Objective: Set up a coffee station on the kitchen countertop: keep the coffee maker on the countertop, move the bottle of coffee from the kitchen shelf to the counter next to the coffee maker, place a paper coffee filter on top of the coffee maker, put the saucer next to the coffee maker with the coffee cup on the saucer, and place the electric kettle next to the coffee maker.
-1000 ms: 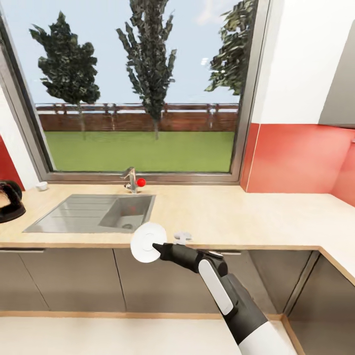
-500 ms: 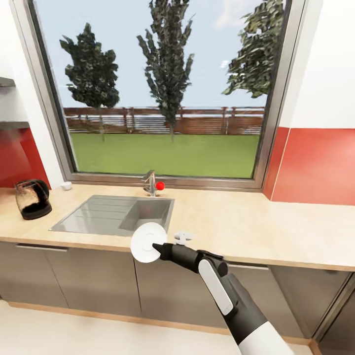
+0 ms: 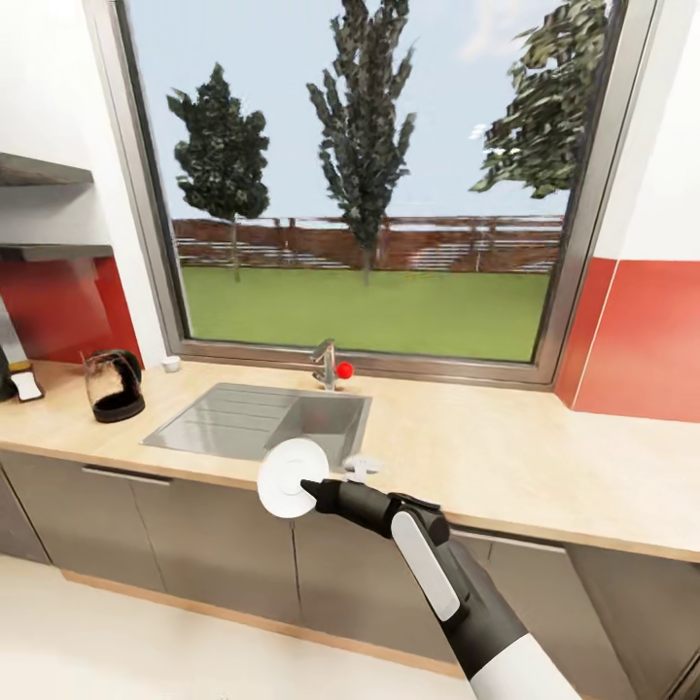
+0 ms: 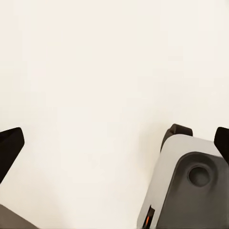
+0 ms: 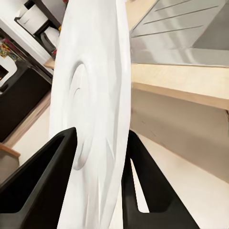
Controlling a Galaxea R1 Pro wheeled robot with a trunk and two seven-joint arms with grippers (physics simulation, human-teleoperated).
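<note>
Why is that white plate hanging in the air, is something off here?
It isn't floating: the right gripper pinches the saucer by its rim, on edge rather than flat, in front of the countertop. A small white cup-like thing shows right beside the arm and moves along with it. Otherwise nothing looks spilled or broken.

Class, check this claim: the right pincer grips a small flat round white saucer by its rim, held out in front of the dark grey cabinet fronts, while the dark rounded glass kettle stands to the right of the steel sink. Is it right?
One detail is wrong. In the head view the dark rounded glass kettle stands to the left of the steel sink, not the right. The right pincer does grip the small flat round white saucer by its rim.
</note>
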